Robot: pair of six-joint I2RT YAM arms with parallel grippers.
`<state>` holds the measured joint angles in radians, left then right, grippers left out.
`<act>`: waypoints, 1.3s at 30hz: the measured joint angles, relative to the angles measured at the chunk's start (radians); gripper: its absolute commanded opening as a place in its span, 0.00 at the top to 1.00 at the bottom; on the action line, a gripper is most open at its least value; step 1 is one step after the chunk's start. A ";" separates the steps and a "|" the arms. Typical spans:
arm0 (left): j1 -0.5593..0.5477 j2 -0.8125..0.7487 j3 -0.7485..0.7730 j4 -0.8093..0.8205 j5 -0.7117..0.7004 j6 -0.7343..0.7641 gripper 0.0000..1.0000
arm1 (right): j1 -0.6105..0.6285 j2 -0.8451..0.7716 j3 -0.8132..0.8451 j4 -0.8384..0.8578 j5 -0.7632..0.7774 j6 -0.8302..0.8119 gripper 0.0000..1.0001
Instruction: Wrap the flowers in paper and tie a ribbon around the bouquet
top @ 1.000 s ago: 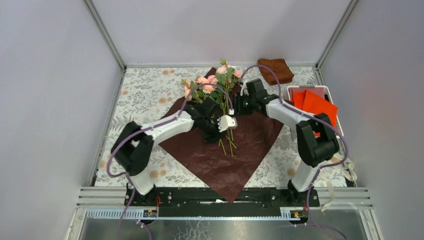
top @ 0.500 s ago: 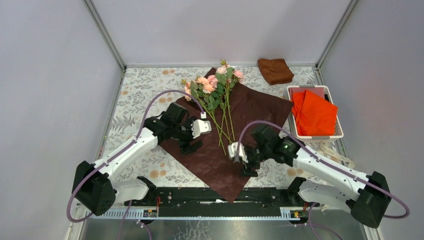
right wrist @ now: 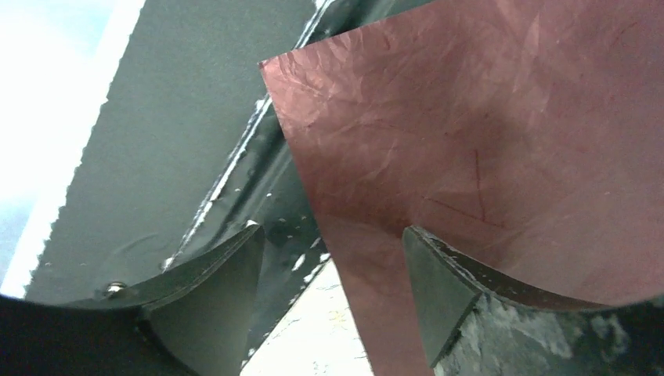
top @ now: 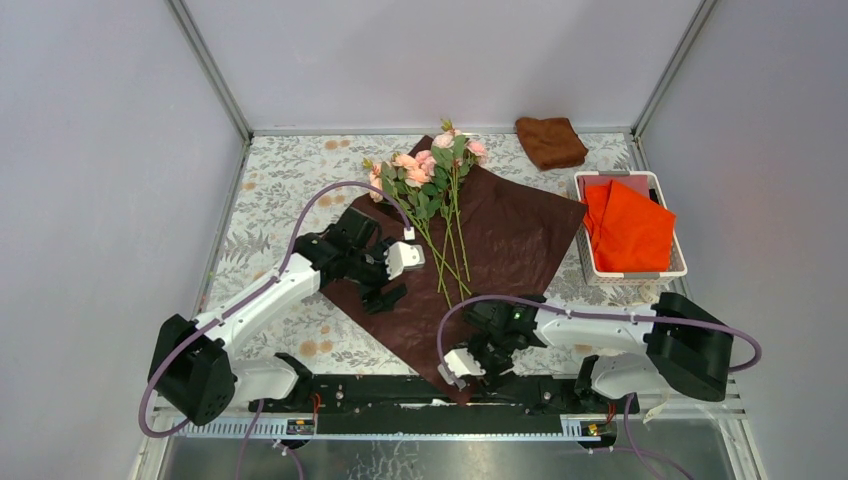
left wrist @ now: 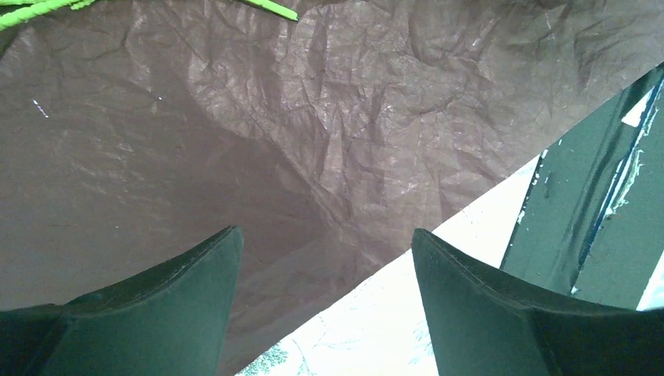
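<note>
The dark maroon paper (top: 500, 235) lies flat as a diamond on the table. The flowers (top: 425, 175), pink roses with green leaves, rest on its far part, stems pointing toward me. My left gripper (top: 381, 284) is open over the paper's left edge, nothing between its fingers; in the left wrist view (left wrist: 325, 232) the paper (left wrist: 313, 117) and its edge lie below the jaws. My right gripper (top: 472, 372) is open just above the paper's near corner; in the right wrist view (right wrist: 330, 228) the paper (right wrist: 485, 133) edge runs between the jaws. A bit of cream ribbon (top: 655, 292) shows below the basket.
A white basket (top: 630, 272) with bright orange sheets (top: 630, 225) stands at the right. A folded brown cloth (top: 550, 140) lies at the back right. The black rail (top: 380, 392) runs along the near edge, under the paper's corner. Grey walls close in three sides.
Both arms have drawn back from the flowers. The left gripper went to the paper's left edge, the right swung down to the near corner. Both grippers have opened.
</note>
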<state>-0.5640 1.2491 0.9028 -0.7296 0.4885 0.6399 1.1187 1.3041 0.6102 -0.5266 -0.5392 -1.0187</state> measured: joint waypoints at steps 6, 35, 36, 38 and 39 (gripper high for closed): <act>0.000 -0.010 -0.018 -0.005 0.006 0.002 0.13 | 0.003 0.050 0.006 0.099 0.022 -0.017 0.39; -0.183 -0.020 -0.056 0.020 0.161 0.156 0.01 | -0.260 0.033 0.116 0.198 -0.157 0.209 1.00; -0.202 -0.021 -0.072 0.051 0.154 0.160 0.01 | -0.270 0.038 0.123 0.191 -0.168 0.214 1.00; -0.230 -0.021 -0.089 0.104 0.140 0.164 0.01 | -0.285 0.050 0.133 0.166 -0.187 0.219 1.00; -0.241 -0.019 -0.090 0.122 0.131 0.165 0.01 | -0.293 0.056 0.137 0.154 -0.200 0.222 1.00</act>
<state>-0.8047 1.2301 0.8127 -0.6071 0.6197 0.8047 0.8257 1.3598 0.7471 -0.3729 -0.7395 -0.7971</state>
